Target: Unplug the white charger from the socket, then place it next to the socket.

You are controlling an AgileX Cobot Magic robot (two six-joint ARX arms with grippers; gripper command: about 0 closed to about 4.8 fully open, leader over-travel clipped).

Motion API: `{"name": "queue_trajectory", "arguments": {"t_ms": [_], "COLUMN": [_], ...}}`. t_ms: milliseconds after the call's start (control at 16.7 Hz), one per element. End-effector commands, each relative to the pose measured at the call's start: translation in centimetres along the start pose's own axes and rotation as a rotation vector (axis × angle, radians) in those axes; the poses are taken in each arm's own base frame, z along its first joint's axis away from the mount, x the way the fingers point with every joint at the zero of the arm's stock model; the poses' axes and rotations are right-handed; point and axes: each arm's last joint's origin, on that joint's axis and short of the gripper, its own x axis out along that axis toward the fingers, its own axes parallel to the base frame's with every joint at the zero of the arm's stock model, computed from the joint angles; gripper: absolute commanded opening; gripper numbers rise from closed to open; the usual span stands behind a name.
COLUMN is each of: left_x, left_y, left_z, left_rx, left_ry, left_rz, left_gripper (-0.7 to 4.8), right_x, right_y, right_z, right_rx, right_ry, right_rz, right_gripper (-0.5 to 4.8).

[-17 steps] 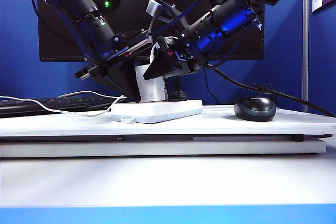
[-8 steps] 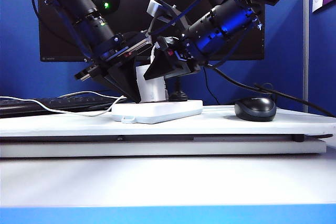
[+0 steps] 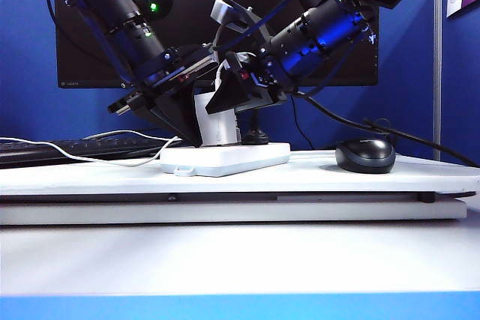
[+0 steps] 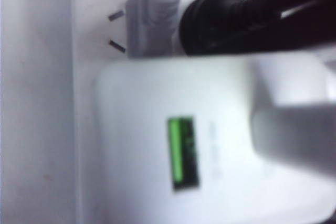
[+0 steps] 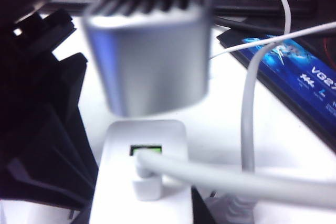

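A: Exterior view first: the white charger (image 3: 212, 118) stands upright in the socket (image 3: 225, 158), which lies on the tabletop (image 3: 315, 174) left of the middle, well back from the near edge. Both hands crowd it, the left hand (image 3: 186, 127) on its left side, the right hand (image 3: 225, 103) up at its top.

B: Clamped on it?

A: I cannot tell for either hand. The left wrist view is filled by the charger's smooth white face with a green USB port. The right wrist view shows one blurred grey finger (image 5: 149, 51) above the charger's port end, where the white cable (image 5: 247, 129) leaves.

B: How would it handle?

A: Judging by looks: a rigid, light plastic block, slick-sided, held firmly by its prongs. Grip the two flat sides low down, clear of the cable, and pull straight up while the socket is pinned.
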Motion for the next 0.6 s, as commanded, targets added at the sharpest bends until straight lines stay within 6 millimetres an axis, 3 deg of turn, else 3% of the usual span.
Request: {"name": "queue_trajectory", "arguments": {"t_ms": [60, 179, 358, 597], "left_x": [2.30, 2.30, 2.31, 2.31], "left_y": [0.59, 0.60, 0.56, 0.57], "left_z": [-2.57, -2.58, -2.58, -2.59], "left_rx": [-0.047, -0.047, -0.045, -0.045], "left_ry": [0.214, 0.214, 0.215, 0.215], "left_rz": [0.045, 0.048, 0.048, 0.051], "left_gripper": [-0.05, -0.05, -0.05, -0.05], "right_x": [-1.07, -1.32, -1.60, -1.69], "right_y": [0.46, 0.35, 0.46, 0.31], "right_z": [3.08, 3.27, 3.50, 3.75], "right_rx": [-0.117, -0.076, -0.174, -0.063], "right_ry": [-0.165, -0.174, -0.169, -0.196], "right_rz": [-0.005, -0.007, -0.033, -0.031], "right_gripper": [-0.01, -0.01, -0.01, -0.01]}}
